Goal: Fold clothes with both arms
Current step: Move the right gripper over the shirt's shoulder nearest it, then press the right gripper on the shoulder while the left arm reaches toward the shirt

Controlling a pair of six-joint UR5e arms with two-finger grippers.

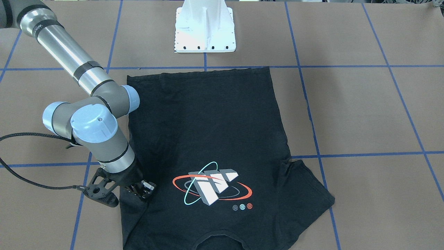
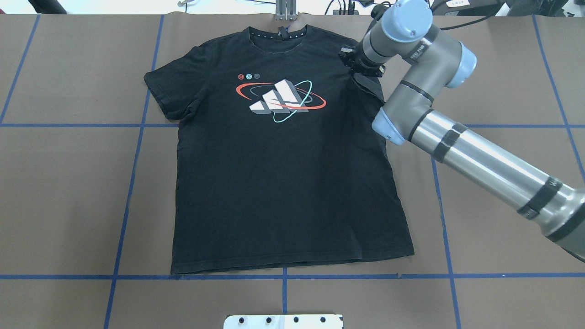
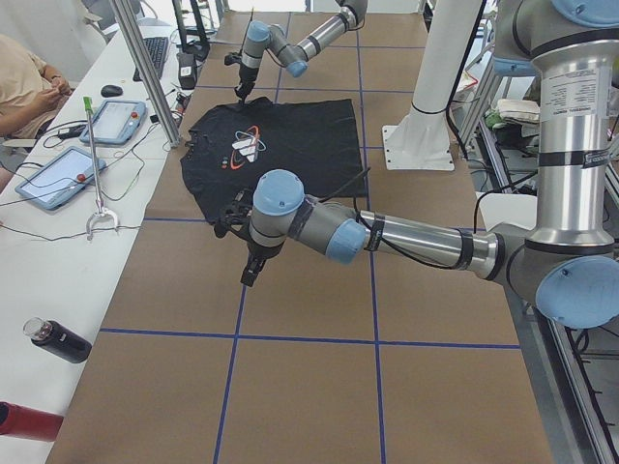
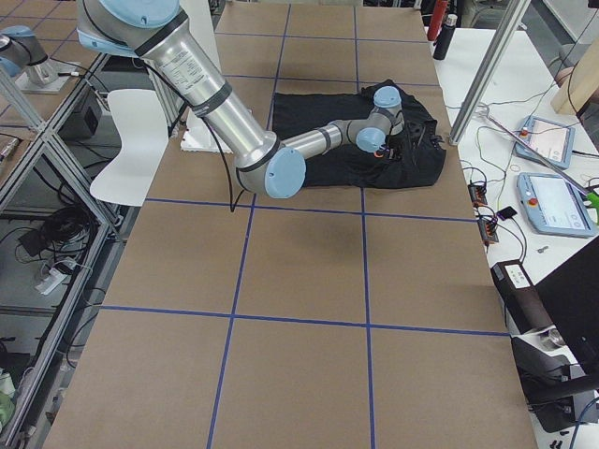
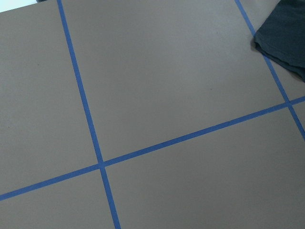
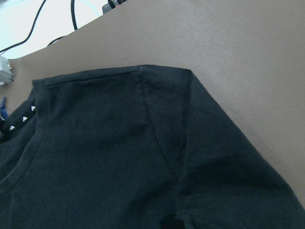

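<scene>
Black T-shirt (image 2: 283, 183) flat, logo (image 2: 279, 98) up; right hand (image 1: 143, 192) over shoulder (image 6: 162, 81), left hand (image 3: 250, 276) aside; openings: left cannot tell, right shut.

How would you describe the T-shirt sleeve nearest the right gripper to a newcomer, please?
A black T-shirt lies flat, logo up, on the brown table. The sleeve meant is the one under the right gripper; the opposite sleeve lies bare, no arm over it.

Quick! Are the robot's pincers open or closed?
Left pincer: cannot be told, too far away.
Right pincer: closed; at the sleeve of the black logo-printed T-shirt.
</scene>
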